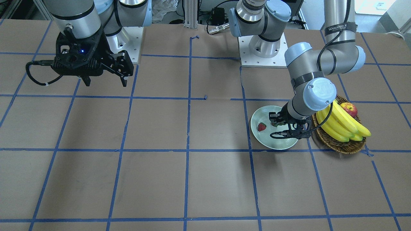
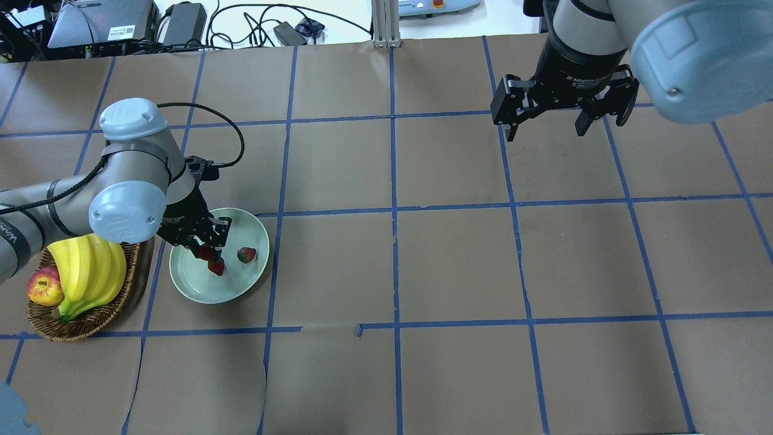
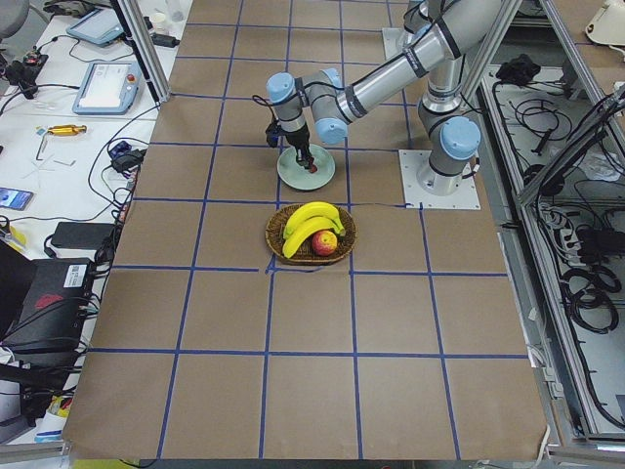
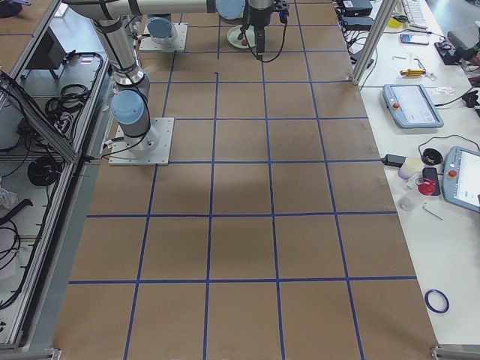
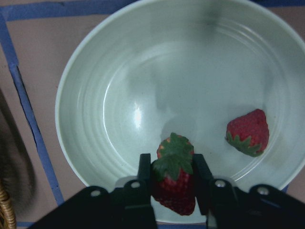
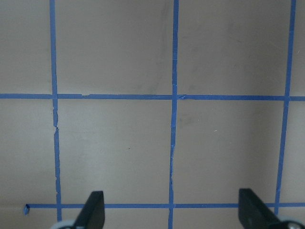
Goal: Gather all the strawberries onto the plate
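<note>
The mint-green plate sits near the table's left end; it also shows in the front view and fills the left wrist view. My left gripper is over the plate, opening around a strawberry with its green cap up. A second strawberry lies in the plate right by that one. A third strawberry lies apart in the plate. My right gripper is open and empty, high over bare table at the far right.
A brown wicker basket with bananas and a red-yellow apple stands just left of the plate, under my left forearm. Brown paper with blue tape grid lines covers the table.
</note>
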You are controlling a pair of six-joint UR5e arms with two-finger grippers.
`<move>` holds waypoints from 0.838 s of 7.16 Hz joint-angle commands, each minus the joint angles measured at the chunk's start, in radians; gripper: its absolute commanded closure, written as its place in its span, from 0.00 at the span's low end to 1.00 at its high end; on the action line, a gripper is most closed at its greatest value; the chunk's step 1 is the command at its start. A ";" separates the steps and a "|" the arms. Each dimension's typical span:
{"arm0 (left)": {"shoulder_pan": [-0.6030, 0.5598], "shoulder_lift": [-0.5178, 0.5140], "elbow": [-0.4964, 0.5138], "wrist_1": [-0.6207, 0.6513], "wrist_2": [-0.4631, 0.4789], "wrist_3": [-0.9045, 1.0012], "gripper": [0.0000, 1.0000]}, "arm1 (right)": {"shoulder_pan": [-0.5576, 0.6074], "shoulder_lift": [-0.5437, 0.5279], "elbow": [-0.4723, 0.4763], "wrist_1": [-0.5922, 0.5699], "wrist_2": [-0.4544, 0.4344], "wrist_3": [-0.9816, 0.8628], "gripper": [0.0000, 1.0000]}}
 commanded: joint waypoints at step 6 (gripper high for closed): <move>-0.110 0.149 0.258 -0.140 -0.097 -0.129 0.00 | 0.000 -0.001 0.002 0.000 0.000 0.002 0.00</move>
